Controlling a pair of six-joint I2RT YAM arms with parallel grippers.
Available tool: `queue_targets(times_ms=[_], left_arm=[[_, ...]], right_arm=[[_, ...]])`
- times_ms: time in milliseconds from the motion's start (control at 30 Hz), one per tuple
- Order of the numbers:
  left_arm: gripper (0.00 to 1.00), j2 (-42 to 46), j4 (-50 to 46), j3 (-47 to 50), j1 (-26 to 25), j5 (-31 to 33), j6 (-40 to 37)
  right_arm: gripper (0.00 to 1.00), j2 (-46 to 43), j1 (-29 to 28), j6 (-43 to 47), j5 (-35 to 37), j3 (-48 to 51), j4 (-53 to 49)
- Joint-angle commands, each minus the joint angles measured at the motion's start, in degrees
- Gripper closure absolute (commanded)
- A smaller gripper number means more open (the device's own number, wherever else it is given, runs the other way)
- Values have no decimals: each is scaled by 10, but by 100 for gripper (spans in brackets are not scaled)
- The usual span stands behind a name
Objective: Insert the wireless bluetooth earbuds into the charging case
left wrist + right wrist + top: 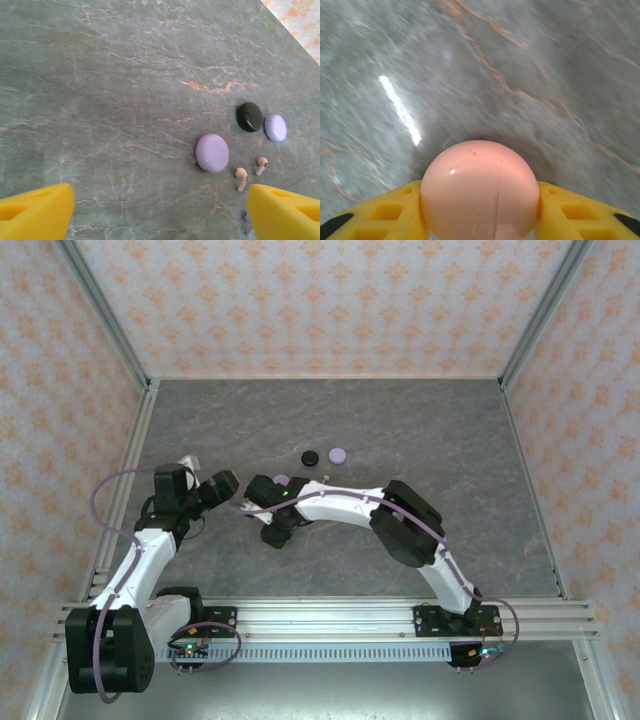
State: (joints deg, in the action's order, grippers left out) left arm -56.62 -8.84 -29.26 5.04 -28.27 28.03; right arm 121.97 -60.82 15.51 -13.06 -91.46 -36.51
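Note:
In the right wrist view a round pink charging case (480,187) sits between the yellow fingers (395,212) of my right gripper (480,215), and both press against its sides just above the table. From above, the right gripper (273,531) points down left of centre. My left gripper (160,200) is open over bare table, and from above it (226,486) hangs at the left. Two pink earbuds (241,177) (261,165) lie loose by its right finger (280,210). A purple earbud (247,220) peeks out beside that finger.
A large purple round case (212,153) lies left of the pink earbuds, with a black case (249,116) and a smaller purple case (275,127) beyond it. From above, the black case (309,457) and the purple case (337,454) lie mid-table. Patterned walls enclose the table.

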Motion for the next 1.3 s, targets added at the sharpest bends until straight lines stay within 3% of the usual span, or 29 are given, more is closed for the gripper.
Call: queue_targets(times_ms=[0,167,300,533,1000,1267], left_arm=[[14,4,-12,-27,5,-80,-7],[16,3,41,-43,-13,-184,41],[15,4,101,-70,-63,-256,75],[14,9,131,-124,-145,-277,80],[15,-25,99,-173,-269,-300,-1],[27,-59,69,-185,-296,-296,-26]], right_arm=[[53,-114,19,-5,16,72,95],[53,-256,31,20,31,199,202],[54,-354,32,71,61,279,271],[56,-486,33,169,84,378,368],[56,-562,33,231,110,414,394],[56,-564,32,234,108,414,394]])
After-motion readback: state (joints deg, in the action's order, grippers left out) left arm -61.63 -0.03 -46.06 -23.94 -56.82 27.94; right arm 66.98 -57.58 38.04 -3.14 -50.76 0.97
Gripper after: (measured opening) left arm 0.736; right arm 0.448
